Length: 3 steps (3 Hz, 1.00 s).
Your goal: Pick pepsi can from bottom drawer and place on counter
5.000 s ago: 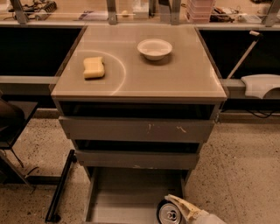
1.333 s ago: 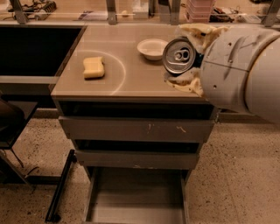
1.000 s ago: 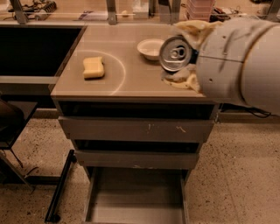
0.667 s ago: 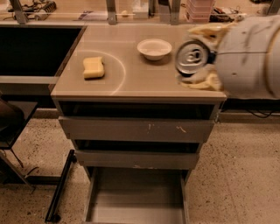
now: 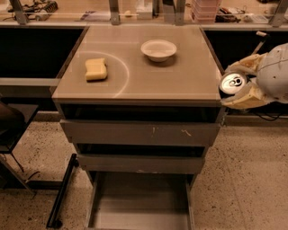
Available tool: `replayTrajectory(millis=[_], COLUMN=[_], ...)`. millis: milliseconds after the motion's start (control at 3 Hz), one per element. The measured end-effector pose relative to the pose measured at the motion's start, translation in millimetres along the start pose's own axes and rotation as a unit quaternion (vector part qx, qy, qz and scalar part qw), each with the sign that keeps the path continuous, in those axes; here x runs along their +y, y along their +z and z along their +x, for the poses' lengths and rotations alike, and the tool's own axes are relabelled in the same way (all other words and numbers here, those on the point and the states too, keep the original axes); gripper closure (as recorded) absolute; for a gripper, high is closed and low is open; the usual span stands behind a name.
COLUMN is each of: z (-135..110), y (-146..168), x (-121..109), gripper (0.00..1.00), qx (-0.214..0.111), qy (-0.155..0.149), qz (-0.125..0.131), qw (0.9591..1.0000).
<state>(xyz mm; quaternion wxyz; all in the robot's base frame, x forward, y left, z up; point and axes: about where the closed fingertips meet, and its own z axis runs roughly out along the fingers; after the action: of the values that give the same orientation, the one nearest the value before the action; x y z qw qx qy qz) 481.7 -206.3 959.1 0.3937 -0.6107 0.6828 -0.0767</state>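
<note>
My gripper (image 5: pixel 237 84) is at the right of the frame, just off the right edge of the counter (image 5: pixel 148 76), a little above counter height. It is shut on the pepsi can (image 5: pixel 232 83), whose silver pull-tab end faces the camera. The can lies sideways between the two tan fingers (image 5: pixel 245 99), beside the counter and not over it. The bottom drawer (image 5: pixel 137 211) stands pulled open at the bottom of the frame, and its grey floor is bare.
A white bowl (image 5: pixel 158 49) and a yellow sponge (image 5: pixel 96 69) sit on the counter. Two shut drawers (image 5: pixel 141 133) lie below the top. A cluttered ledge with metal posts (image 5: pixel 112 11) runs behind. A black frame (image 5: pixel 60 191) stands on the floor at left.
The gripper lifted the can out of the bottom drawer, carried it up over the counter's right side, then moved right and down to just off the counter's right edge.
</note>
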Motion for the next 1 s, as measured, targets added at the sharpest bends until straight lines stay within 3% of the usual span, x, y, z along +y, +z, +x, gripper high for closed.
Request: replayTrajectory(millis=[333, 667, 1000], z=[-17, -19, -48], y=[30, 30, 38], x=[9, 8, -22], gripper=[1.00, 1.00, 1.00], qx=[0.009, 0.008, -0.008], qy=[-0.007, -0.008, -0.048], qz=[-0.042, -0.042, -0.032], qw=[0.9991, 0.9991, 0.9983])
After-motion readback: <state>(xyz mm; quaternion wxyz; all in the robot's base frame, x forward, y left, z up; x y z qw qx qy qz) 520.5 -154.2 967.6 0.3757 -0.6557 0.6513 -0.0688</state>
